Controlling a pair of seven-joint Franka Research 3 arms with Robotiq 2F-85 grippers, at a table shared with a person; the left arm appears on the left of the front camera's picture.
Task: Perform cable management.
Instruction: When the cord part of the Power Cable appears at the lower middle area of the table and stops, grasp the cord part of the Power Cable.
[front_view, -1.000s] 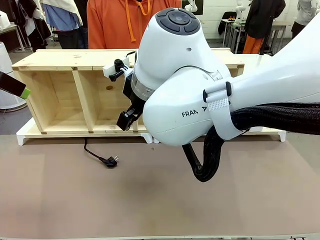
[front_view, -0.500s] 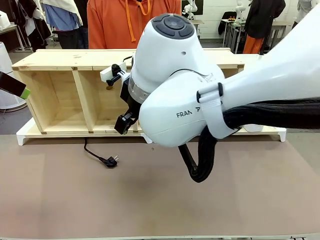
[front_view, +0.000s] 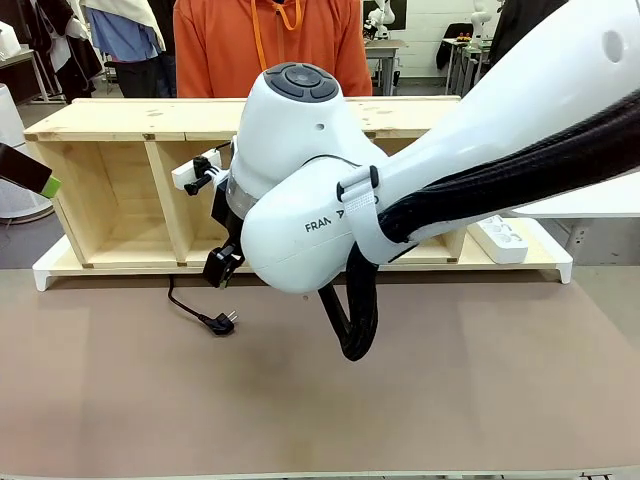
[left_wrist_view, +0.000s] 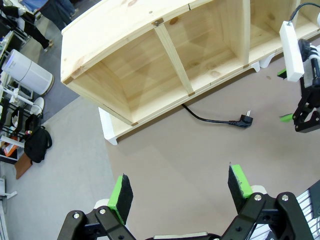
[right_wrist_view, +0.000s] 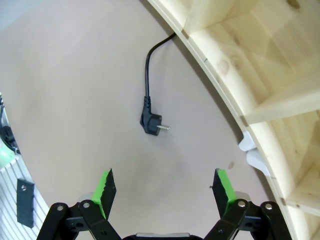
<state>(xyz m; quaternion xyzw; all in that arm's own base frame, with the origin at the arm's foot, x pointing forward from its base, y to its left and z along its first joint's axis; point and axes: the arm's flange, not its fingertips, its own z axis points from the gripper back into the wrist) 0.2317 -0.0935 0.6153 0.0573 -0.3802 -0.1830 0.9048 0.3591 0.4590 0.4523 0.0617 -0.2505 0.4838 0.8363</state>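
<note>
The black cable (front_view: 187, 303) comes out from under the wooden shelf and ends in a plug (front_view: 225, 321) lying on the brown table. My right gripper (front_view: 222, 266) hangs just above and right of the plug, mostly hidden by the arm. In the right wrist view the right gripper (right_wrist_view: 164, 186) is open, with the plug (right_wrist_view: 151, 122) on the table straight ahead of its fingers. At the far left edge my left gripper (front_view: 32, 172) hovers high. The left gripper (left_wrist_view: 180, 187) stands open and holds nothing, with the cable (left_wrist_view: 210, 119) far below it.
A long wooden shelf (front_view: 110, 190) lies on its side across the far half of the table on a white base (front_view: 45, 275). A white power strip (front_view: 497, 238) sits at its right end. A person in an orange hoodie (front_view: 220, 50) stands behind it.
My right arm has swung left and down, bringing its gripper closer to the plug and uncovering the power strip. The cable and the left gripper have not moved.
</note>
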